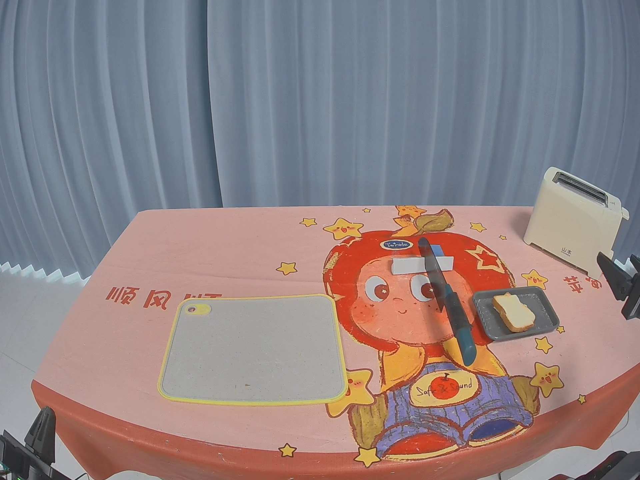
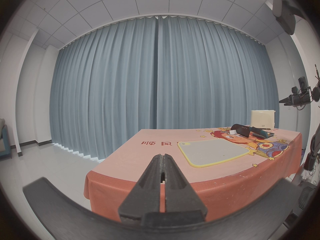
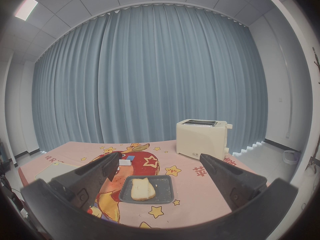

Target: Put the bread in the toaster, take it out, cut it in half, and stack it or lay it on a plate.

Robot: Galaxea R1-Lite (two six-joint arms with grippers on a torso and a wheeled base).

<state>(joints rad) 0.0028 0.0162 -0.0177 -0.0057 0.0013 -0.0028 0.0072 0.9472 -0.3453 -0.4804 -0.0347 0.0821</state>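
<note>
A slice of bread (image 1: 514, 311) (image 3: 142, 189) lies on a small dark grey tray (image 1: 543, 304) (image 3: 164, 184) at the table's right. A cream toaster (image 1: 575, 219) (image 3: 201, 138) (image 2: 262, 119) stands at the far right corner, its slots facing up. A teal-handled knife (image 1: 448, 299) (image 2: 252, 130) lies left of the tray. A grey cutting board with a yellow rim (image 1: 255, 349) (image 2: 211, 151) lies on the table's left half. My right gripper (image 3: 158, 165) (image 1: 620, 283) hangs open beside the table's right edge, facing the tray. My left gripper (image 2: 163, 177) is shut and empty, off the front left corner.
A small white and blue block (image 1: 421, 263) (image 3: 126, 162) lies under the knife's blade. The pink printed cloth (image 1: 200, 248) covers the table, and blue curtains hang behind it.
</note>
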